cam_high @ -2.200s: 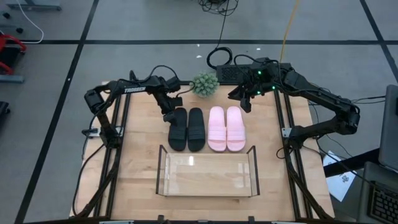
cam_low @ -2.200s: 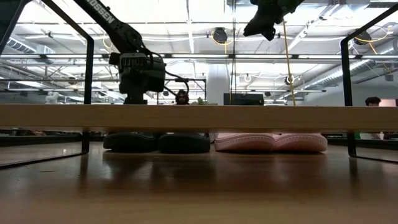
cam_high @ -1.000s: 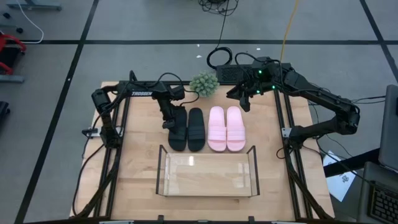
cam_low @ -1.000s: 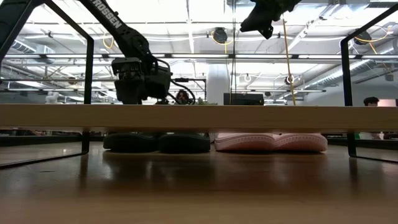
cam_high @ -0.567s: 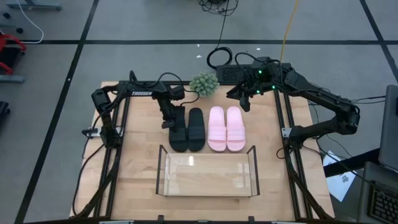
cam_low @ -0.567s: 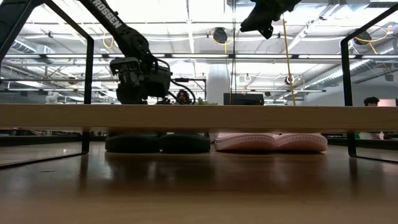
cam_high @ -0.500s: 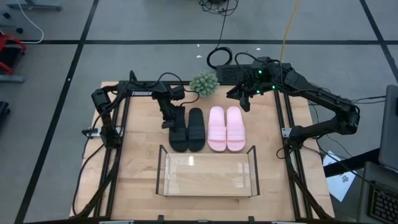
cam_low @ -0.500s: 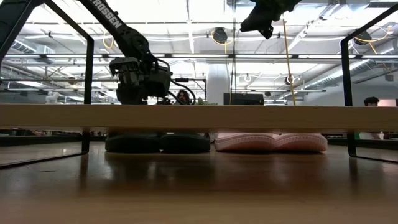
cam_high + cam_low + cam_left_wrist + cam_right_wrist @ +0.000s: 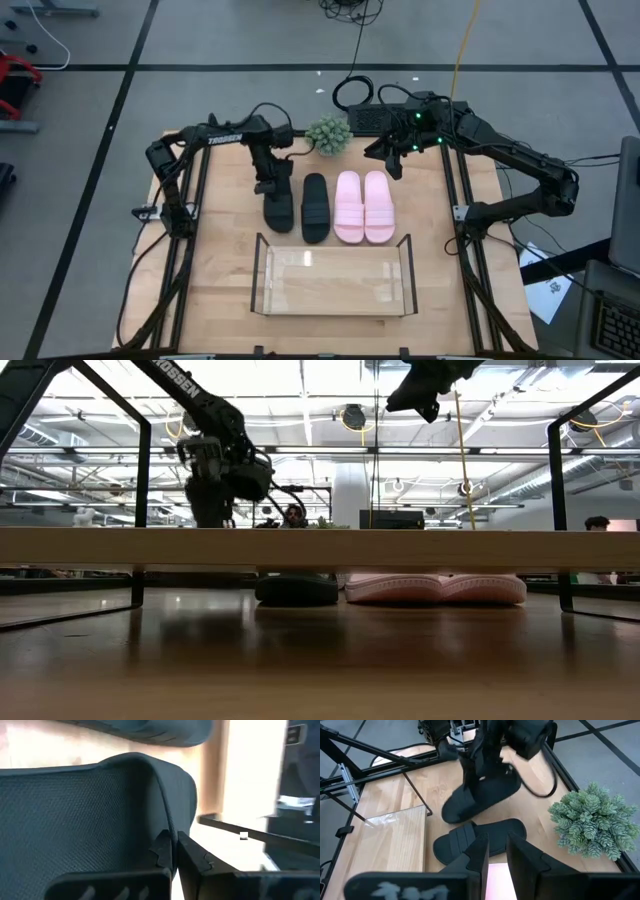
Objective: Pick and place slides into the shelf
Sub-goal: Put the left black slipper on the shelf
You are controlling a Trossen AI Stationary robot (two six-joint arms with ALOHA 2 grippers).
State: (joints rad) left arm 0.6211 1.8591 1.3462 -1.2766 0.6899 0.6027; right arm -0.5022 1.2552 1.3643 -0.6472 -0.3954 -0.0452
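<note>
- The pale wooden bench (image 9: 220, 260) carries the clear shelf (image 9: 333, 280) at its front, with grey taped floor all round.
- Behind the shelf lie one black slide (image 9: 315, 207) and the pink pair (image 9: 362, 206), flat.
- The low view shows the other black slide lifted off the bench.
- The left gripper (image 9: 272, 187) has its fingers (image 9: 162, 849) pinched on the lifted black slide (image 9: 278, 208).
- The right gripper (image 9: 392, 162) hovers beside the plant (image 9: 328, 135), fingers (image 9: 479, 851) slightly parted, holding nothing.

Even overhead light; bright ceiling strips glare above the worktop (image 9: 320, 660) in the low view; left wrist view close and blurred.
</note>
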